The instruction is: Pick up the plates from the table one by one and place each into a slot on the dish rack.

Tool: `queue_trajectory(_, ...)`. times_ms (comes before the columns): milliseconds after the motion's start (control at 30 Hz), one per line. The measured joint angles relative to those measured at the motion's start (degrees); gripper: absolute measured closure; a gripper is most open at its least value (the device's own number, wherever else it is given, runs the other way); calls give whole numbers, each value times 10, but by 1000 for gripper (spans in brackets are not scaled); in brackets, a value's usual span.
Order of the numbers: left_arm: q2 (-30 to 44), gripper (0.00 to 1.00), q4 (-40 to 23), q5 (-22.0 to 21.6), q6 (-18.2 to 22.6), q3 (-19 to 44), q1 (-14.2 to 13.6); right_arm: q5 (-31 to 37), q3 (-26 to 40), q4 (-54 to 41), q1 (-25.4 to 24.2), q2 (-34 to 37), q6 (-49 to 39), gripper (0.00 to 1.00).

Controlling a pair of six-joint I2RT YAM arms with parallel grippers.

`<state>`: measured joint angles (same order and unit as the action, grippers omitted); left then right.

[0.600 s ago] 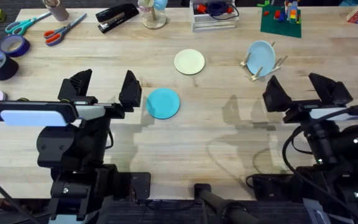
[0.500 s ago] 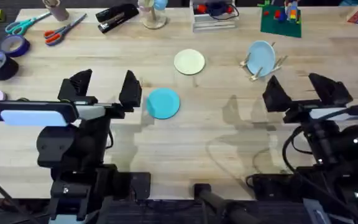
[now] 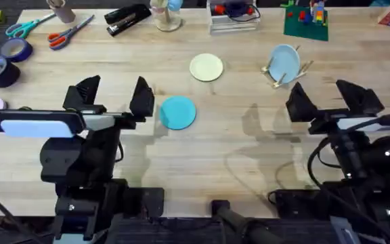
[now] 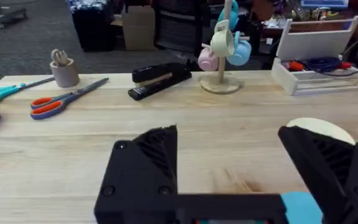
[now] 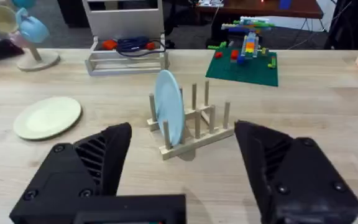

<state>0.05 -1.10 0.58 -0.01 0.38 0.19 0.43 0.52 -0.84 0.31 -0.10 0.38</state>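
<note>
One pale blue plate (image 3: 284,62) stands in the rack (image 3: 291,73). The teal plate (image 3: 178,112) and cream plate (image 3: 206,68) remain on the desk (image 3: 249,142). Left gripper (image 3: 114,98) and right gripper (image 3: 330,102) are wide, empty.

- Light wooden table (image 3: 202,152) of long pale planks.
- Lying flat: teal plate (image 3: 177,112), cream plate (image 3: 206,67), green brick baseplate.
- Standing: dish rack (image 3: 287,71), mug tree (image 4: 221,84).
- Far edge: black stapler (image 3: 127,17), scissors (image 3: 70,32).
</note>
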Motion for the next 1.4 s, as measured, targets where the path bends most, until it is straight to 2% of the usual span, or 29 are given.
queue_trajectory(167,0,8,-1,0,0,2,0,0,1,0,0,0,0,7)
queue_trajectory(267,0,8,-28,0,0,19,0,0,10,-18,0,1,0,7)
queue_trajectory(433,0,8,-154,0,0,113,0,-1,77,-129,0,1,0,9)
queue_trajectory(533,4,8,-236,0,0,186,0,-3,134,-198,0,2,0,9)
queue_trajectory(667,45,8,-330,0,0,296,0,-3,221,-274,0,29,0,9)
queue_trajectory(800,117,8,-406,0,0,407,0,-3,309,-326,0,86,0,10)
queue_trajectory(1133,342,8,-595,1,0,671,0,-3,542,-482,0,306,0,10)
queue_trajectory(1400,508,9,-747,3,-26,854,0,-3,704,-598,0,462,0,9)
